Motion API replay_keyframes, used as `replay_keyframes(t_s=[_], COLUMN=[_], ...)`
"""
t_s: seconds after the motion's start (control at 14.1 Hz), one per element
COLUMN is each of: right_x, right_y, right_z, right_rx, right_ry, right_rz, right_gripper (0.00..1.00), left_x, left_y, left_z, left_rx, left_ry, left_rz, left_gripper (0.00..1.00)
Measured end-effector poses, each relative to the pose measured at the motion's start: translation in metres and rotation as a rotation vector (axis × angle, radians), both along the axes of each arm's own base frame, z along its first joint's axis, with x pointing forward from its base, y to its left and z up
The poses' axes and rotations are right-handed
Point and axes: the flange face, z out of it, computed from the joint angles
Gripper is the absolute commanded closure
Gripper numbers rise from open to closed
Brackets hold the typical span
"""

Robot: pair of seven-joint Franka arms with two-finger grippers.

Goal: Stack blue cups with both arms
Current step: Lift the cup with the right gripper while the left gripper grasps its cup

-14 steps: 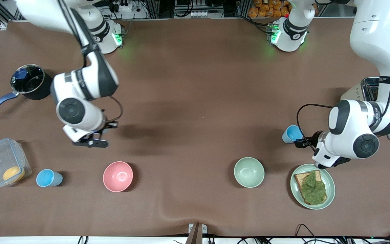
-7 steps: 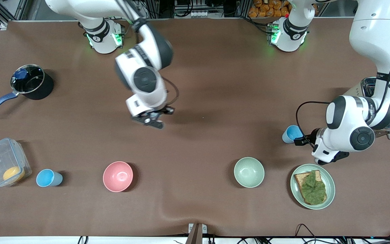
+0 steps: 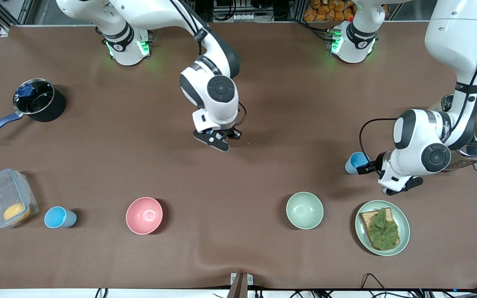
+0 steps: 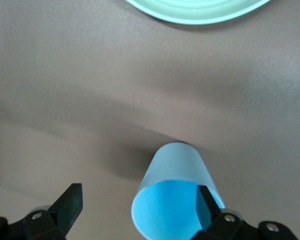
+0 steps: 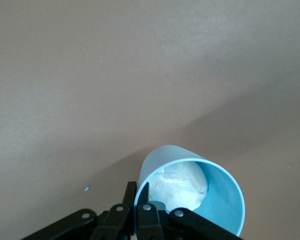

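Note:
One blue cup [image 3: 58,217] stands near the front camera at the right arm's end, beside a clear box. A second blue cup [image 3: 355,162] stands at the left arm's end. My left gripper [image 3: 367,169] is at it, and in the left wrist view the gripper [image 4: 138,200] is open, with one finger [image 4: 205,202] inside the cup [image 4: 177,165] and the other well clear outside. My right gripper [image 3: 218,142] is over the table's middle. In the right wrist view it [image 5: 138,192] is shut on the rim of a third blue cup [image 5: 190,157] with something white and crumpled [image 5: 180,187] inside. The hand hides this cup in the front view.
A black pot [image 3: 35,101] with a blue handle and a clear box [image 3: 4,198] are at the right arm's end. A pink bowl [image 3: 144,215], a pale green bowl [image 3: 304,210] and a plate of toast [image 3: 382,227] lie nearer the camera. A toaster [image 3: 470,138] stands by the left arm.
My right arm has swung from beside the pink bowl toward the table's middle. My left gripper has shifted slightly at its cup. Both cups on the table have stayed put.

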Motion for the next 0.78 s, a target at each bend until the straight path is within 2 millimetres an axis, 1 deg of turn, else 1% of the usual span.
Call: replay_keyframes(t_s=[0.14, 0.36, 0.5, 0.57, 0.78], right_x=[-0.006, -0.002, -0.004, -0.005, -0.006], right_y=[0.006, 0.011, 0.015, 0.016, 0.020], right_z=[-0.012, -0.022, -0.028, -0.029, -0.039], right_rx=[-0.018, 0.005, 0.009, 0.009, 0.018], right_ry=[-0.006, -0.034, -0.040, -0.040, -0.049], right_rz=[-0.002, -0.008, -0.018, -0.019, -0.021], right_gripper=[1.00, 1.00, 1.00, 1.00, 1.00], left_x=[-0.005, -0.010, -0.013, -0.014, -0.019], left_y=[0.000, 0.000, 0.000, 0.001, 0.001], left_z=[0.002, 0.004, 0.006, 0.005, -0.006], left_rx=[0.002, 0.004, 0.006, 0.005, 0.000], left_ry=[0.004, 0.004, 0.004, -0.001, -0.028], left_rz=[-0.001, -0.001, -0.002, -0.002, -0.001], left_gripper=[0.00, 0.00, 0.00, 0.00, 0.00])
